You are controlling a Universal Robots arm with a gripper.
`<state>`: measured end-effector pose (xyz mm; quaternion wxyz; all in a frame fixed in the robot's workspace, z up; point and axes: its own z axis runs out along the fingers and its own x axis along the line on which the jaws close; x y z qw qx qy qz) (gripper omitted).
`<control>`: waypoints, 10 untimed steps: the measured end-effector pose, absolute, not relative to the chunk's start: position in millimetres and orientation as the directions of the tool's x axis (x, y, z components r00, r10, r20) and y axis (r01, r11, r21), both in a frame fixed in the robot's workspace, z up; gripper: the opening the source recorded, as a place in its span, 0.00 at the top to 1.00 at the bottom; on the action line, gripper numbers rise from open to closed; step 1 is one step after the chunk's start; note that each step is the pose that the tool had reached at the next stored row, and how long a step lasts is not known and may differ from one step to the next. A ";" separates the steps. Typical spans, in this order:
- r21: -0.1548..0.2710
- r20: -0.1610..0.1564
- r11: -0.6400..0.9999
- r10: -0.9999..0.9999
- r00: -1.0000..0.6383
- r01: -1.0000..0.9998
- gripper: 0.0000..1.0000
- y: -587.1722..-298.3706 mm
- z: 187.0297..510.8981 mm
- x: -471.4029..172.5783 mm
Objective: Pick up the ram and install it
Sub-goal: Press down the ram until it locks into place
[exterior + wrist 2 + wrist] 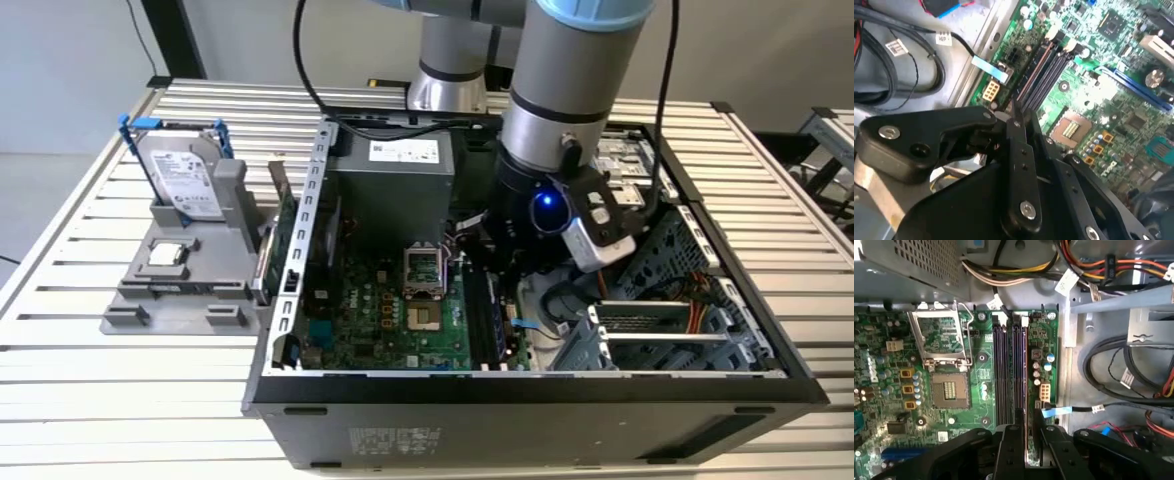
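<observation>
- The arm (561, 100) reaches down into the open computer case (534, 388), which sits on the slatted counter (134, 400).
- The gripper (1025, 440) is low over the green board (984, 375), right over the row of long slots (1004, 375).
- These slots lie just beside the square chip socket (949, 390), on the exterior view's right of it.
- In both wrist views a thin brown-edged strip runs along one slot on the side away from the socket. I think this is the ram (1026, 385), standing on its edge.
- The strip leads straight in under the gripper, so the gripper is at the ram or touching it.
- I cannot tell if the gripper is clamped on the ram, pressing on it, or has let go.
- On the exterior view's left, right beside the case, a grey holder (174, 290) stands with a silver hard drive (180, 175) in it. I see no ram stick there.
- So the picking up looks done, and the ram is lined up with its slot.
- I cannot tell if it is pushed all the way in. The white clips (999, 316) at the far end of the slots are too small to judge, so the install may not be finished.
</observation>
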<state>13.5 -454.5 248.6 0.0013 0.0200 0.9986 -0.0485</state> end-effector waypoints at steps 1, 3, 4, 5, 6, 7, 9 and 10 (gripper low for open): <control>-0.082 -0.002 0.996 0.040 -0.999 0.040 0.00 -454.3 248.6 13.5; -0.049 0.002 0.998 0.040 -0.999 0.040 0.00 -453.8 248.8 13.5; -0.033 0.005 0.999 0.040 -0.999 0.040 0.00 -453.6 248.7 13.5; -0.016 0.007 0.999 0.040 -0.999 0.040 0.00 -453.4 248.7 13.4; 0.000 0.009 0.999 0.040 -0.999 0.040 0.00 -453.2 248.7 13.4; 0.016 0.011 0.999 0.040 -0.999 0.040 0.00 -453.1 248.7 13.4; 0.048 0.017 0.998 0.039 -0.999 0.040 0.00 -452.7 248.7 13.4; 0.063 0.019 0.997 0.039 -0.999 0.040 0.00 -452.5 248.7 13.4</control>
